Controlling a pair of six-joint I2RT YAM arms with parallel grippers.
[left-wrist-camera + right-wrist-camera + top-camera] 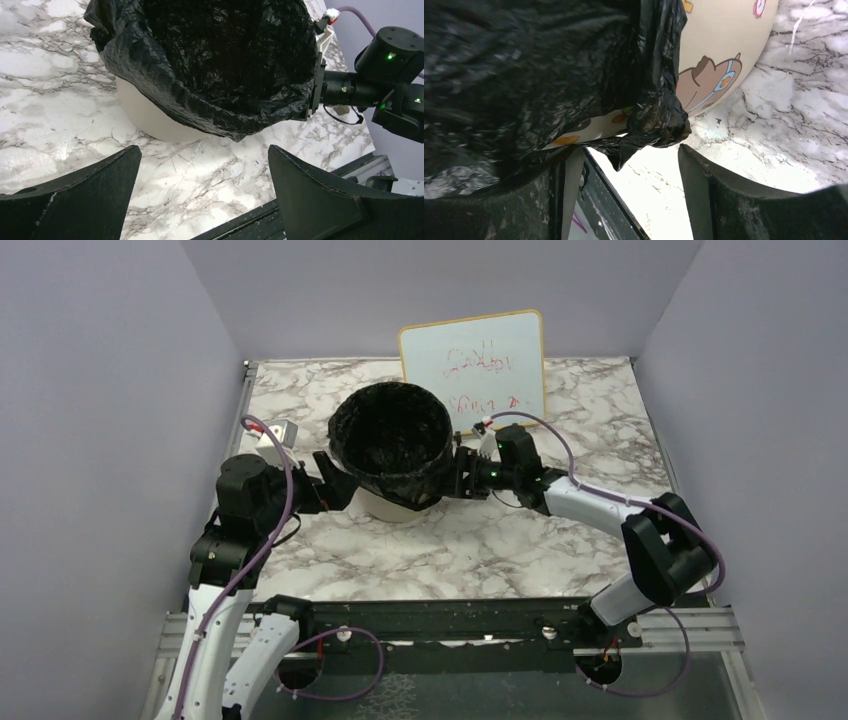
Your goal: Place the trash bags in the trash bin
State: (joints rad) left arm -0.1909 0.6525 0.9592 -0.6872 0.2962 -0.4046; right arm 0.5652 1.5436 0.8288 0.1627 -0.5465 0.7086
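The cream trash bin [396, 508] stands mid-table with the glossy black trash bag [390, 435] lining it, the bag's edge folded down over the rim. My left gripper [335, 485] is open and empty, just left of the bin. In the left wrist view its jaws [204, 150] stand wide apart over bare marble below the bag [210, 65] and bin wall [150, 120]. My right gripper [462, 472] is open at the bin's right side. In the right wrist view the bag [524, 75] drapes over its left finger, and the bin's printed wall [719, 60] shows above the gap [624, 160].
A white whiteboard [475, 365] with red writing leans behind the bin, close to the right wrist. The marble table [500, 540] is enclosed by grey walls on three sides. A black rail [450, 620] runs along the near edge.
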